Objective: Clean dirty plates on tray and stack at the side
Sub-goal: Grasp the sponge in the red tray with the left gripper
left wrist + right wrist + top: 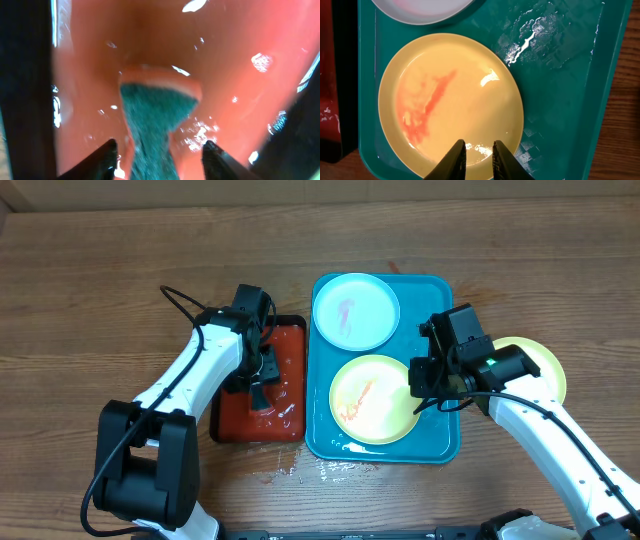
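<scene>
The left fingers (106,156) stand wide on either side of a green sponge (157,107) in the wet red tray (240,90). The right fingers (454,159), nearly together, hang above the near rim of the smeared yellow plate (450,100) on the teal tray (560,100). They do not grip it.

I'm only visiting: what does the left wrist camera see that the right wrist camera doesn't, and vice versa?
Only the left wrist view shows a sponge, green scourer on orange foam, between the fingers of the left gripper. Only the right wrist view shows the teal tray, a yellow plate smeared orange, a pale plate's edge, the wooden table and the right gripper over the yellow plate's rim. Both show the red tray: it fills the left view and is a sliver at the right view's left edge.
</scene>
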Robot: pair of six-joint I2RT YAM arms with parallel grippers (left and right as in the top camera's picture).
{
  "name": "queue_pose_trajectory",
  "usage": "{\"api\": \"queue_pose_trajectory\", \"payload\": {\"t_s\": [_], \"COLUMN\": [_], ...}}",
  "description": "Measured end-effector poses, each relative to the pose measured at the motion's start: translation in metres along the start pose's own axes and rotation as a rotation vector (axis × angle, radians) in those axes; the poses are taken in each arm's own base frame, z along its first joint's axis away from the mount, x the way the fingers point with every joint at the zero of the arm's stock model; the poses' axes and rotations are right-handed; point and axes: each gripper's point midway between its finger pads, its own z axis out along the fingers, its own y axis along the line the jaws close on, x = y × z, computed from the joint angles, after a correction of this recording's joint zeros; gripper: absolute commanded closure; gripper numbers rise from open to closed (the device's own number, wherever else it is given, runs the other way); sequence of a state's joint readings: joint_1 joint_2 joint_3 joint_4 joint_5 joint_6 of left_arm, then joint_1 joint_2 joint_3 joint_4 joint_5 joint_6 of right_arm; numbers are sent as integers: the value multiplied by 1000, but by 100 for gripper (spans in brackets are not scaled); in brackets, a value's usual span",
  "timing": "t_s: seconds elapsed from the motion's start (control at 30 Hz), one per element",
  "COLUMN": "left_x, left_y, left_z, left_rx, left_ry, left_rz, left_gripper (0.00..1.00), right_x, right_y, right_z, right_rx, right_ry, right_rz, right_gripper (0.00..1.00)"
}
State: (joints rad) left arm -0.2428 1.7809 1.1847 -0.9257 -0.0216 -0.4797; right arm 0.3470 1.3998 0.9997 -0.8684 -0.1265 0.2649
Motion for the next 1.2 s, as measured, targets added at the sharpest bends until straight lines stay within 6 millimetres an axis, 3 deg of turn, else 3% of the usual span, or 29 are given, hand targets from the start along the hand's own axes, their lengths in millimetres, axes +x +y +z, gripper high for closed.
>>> {"api": "queue_pose_trajectory", "payload": {"t_s": [0.07,0.1,0.17,0.27,0.4,0.6,0.7,0.87,0.97,1.0,1.03,1.1,1.2], "left_x": [-6,-9,-14,-12,-11,-7,-12,-8,-4,0,5,17,20], "left_y": [1,1,0,3,2,-3,-7,-5,-5,-4,-2,2,3], "left_z": [4,7,18,37,36,13,-8,-15,1,9,19,35,37], "left_rx": [-8,-10,-15,-40,-38,-38,-34,-40,-36,-34,-34,-39,-31], "left_ry": [-31,-45,-62,-36,-27,64,77,101,98,97,102,117,105], "left_rz": [3,9,25,46,56,74,70,71,73,76,78,81,78], "left_gripper": [48,59,95,96,95,53,46,66,75,81,94,96,96], "right_x": [0,0,0,0,0,2,2,3,3,3,3,3,3], "right_y": [0,0,0,0,0,-1,-1,-1,-1,-1,-1,-1,-1], "right_z": [0,0,0,0,0,0,0,0,0,0,0,0,0], "right_rx": [0,0,0,0,0,2,3,5,4,5,4,4,6], "right_ry": [0,0,0,0,1,6,10,14,14,14,14,14,13], "right_rz": [0,0,0,0,1,1,2,2,3,3,2,2,2], "right_gripper": [80,80,80,80,80,80,80,80,80,80,80,80,80]}}
